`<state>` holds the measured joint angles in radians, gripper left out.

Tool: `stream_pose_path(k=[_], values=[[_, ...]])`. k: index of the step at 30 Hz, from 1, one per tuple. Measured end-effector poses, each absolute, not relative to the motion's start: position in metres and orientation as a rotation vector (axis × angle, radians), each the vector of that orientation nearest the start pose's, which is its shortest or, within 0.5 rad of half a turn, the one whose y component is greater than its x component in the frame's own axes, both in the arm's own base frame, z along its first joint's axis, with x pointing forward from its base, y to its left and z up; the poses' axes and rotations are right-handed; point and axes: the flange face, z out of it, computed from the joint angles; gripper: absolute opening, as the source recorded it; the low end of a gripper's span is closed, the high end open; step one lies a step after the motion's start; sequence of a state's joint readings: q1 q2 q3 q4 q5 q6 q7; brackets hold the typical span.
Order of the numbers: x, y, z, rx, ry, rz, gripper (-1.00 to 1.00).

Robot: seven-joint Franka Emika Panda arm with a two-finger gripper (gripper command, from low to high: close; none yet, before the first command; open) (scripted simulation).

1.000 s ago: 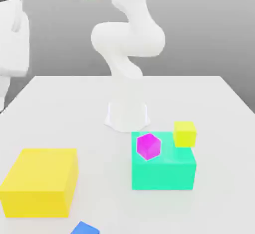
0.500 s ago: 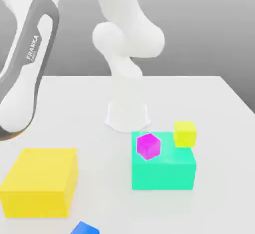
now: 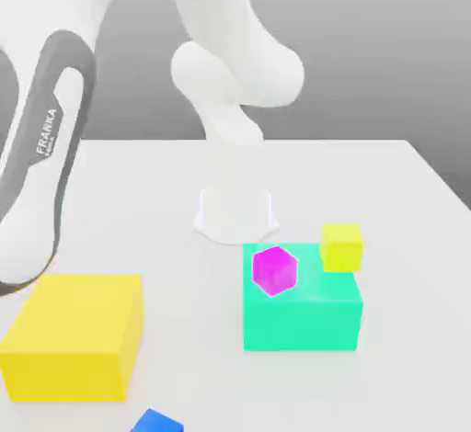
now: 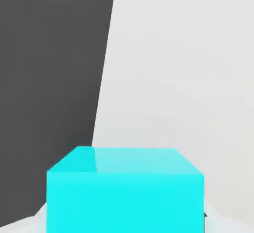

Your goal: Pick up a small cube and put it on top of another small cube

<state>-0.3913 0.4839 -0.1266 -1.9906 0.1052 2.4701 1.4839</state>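
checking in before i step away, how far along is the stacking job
Nothing is stacked yet. In the exterior view the yellow-green cube has nothing on top, and the magenta cube sits on the teal-green block. In hand: the hand view shows the cyan cube close up at the table's edge. Left: carry it over and set it on another small cube.

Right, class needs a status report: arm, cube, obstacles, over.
Cyan cube close under hand camera. Yellow-green cube untouched on teal block. Magenta cube on that block.

The exterior view faces the arm's base across the white worktop point(image 3: 386, 182); the hand view sits close above a cyan cube point(image 4: 125, 190) and shares that worktop.
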Motion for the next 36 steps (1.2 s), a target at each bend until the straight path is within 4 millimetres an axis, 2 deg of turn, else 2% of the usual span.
stream_pose_path(k=[4, 7, 10, 11, 14, 15, 23, 29, 31, 32, 36], values=[[0.539, -0.216, 0.257, -1.943, 2.453, 0.009, -1.00], [0.535, -0.152, 0.283, -2.183, 2.238, 0.012, -1.00], [0.521, -0.090, 0.304, -2.404, 1.995, 0.014, -1.00], [0.516, -0.063, 0.311, -2.485, 1.892, 0.015, -1.00], [0.490, 0.000, 0.328, -2.680, 1.604, 0.015, -1.00], [0.480, 0.013, 0.333, -2.728, 1.521, 0.015, -1.00], [0.383, 0.107, 0.357, -3.030, 0.771, 0.012, -1.00], [0.300, 0.154, 0.358, -3.130, 0.148, 0.007, -1.00], [0.274, 0.163, 0.354, -3.136, -0.053, 0.005, -1.00], [0.268, 0.165, 0.347, -3.135, -0.101, 0.005, -1.00], [0.264, 0.167, 0.306, -3.135, -0.145, 0.004, -1.00]])
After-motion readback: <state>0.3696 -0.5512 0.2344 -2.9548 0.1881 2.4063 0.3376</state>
